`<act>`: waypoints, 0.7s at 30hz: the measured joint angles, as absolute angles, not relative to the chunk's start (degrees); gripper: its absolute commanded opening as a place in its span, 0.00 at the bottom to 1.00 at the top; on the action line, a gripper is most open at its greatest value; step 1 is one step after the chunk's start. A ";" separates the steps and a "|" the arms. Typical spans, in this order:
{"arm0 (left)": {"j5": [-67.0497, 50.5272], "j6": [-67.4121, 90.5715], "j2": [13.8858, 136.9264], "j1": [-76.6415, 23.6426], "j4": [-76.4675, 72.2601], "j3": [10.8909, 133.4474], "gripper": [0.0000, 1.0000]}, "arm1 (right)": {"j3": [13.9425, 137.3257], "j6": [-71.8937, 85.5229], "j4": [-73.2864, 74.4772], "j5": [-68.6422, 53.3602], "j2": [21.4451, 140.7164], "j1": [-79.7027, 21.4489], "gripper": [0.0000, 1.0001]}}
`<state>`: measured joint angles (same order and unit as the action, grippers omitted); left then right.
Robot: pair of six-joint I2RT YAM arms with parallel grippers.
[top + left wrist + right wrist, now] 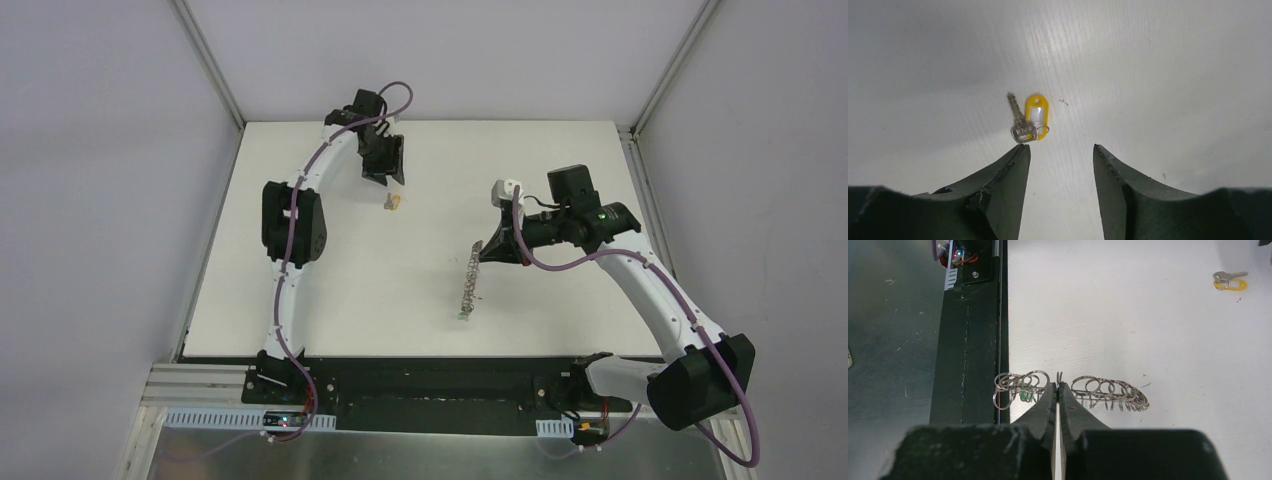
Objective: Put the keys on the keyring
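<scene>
A small silver key with a yellow tag (1035,116) lies on the white table (330,290), just beyond my left gripper (1060,147). That gripper is open and empty, and its left fingertip is near the key's head. In the top view the key (392,203) lies just in front of the left gripper (385,170). My right gripper (1058,385) is shut on one wire loop of the keyring (1108,390) and holds it edge-on, as the top view also shows (468,285). A green key (1025,396) sits among the loops at the ring's left end.
The table's black front rail (968,340) runs just left of the keyring. The yellow key also shows far off at the upper right of the right wrist view (1230,282). Grey walls enclose the table on three sides.
</scene>
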<state>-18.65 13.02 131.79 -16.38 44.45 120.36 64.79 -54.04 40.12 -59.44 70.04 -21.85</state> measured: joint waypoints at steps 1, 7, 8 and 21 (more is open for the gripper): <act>-18.22 11.22 132.46 -16.38 45.95 123.35 0.51 | 64.79 -54.04 40.12 -59.44 70.04 -21.85 0.00; -16.27 3.16 136.31 -16.40 49.12 133.10 0.53 | 64.77 -54.02 40.07 -59.42 70.04 -21.82 0.00; -16.25 2.35 136.79 -16.43 49.76 133.10 0.53 | 64.73 -54.02 40.05 -59.42 70.04 -21.82 0.00; -19.68 7.55 141.53 -16.56 53.30 132.70 0.53 | 64.25 -53.84 39.64 -59.46 70.04 -21.45 0.00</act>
<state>-19.68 7.55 141.53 -16.56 53.30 132.70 64.25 -53.84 39.64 -59.46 70.04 -21.45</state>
